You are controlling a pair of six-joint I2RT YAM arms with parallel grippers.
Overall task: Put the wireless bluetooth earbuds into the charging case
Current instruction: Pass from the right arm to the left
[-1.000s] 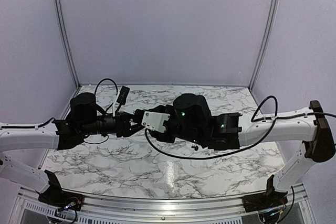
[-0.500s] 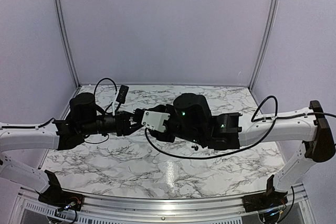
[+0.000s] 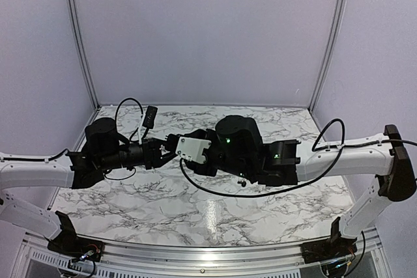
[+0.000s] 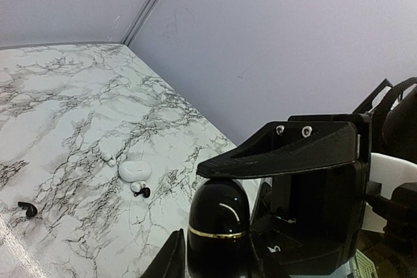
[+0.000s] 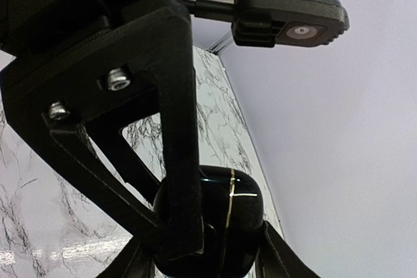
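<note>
The charging case [image 4: 218, 222] is a glossy black oval with a thin gold seam, held in mid-air. My left gripper [image 4: 218, 264] is closing on its lower part. My right gripper [image 5: 203, 260] grips the same case [image 5: 234, 216] from the other side; its finger [image 4: 280, 151] lies across the case's top. In the top view the two grippers meet at mid-table [image 3: 169, 146] and hide the case. One tiny black earbud [image 4: 26, 208] lies on the marble. Another black earbud [image 4: 145, 192] lies beside a white case.
A white oval earbud case [image 4: 135, 170] with white buds [image 4: 107, 159] beside it lies on the marble table [image 4: 58, 109]. A small dark item [image 3: 242, 183] lies under the right arm. Purple walls enclose the back and sides. A black cable [image 3: 215, 190] loops below the right arm.
The left arm's elbow has shifted slightly left and down. Both grippers stay together at the same spot.
</note>
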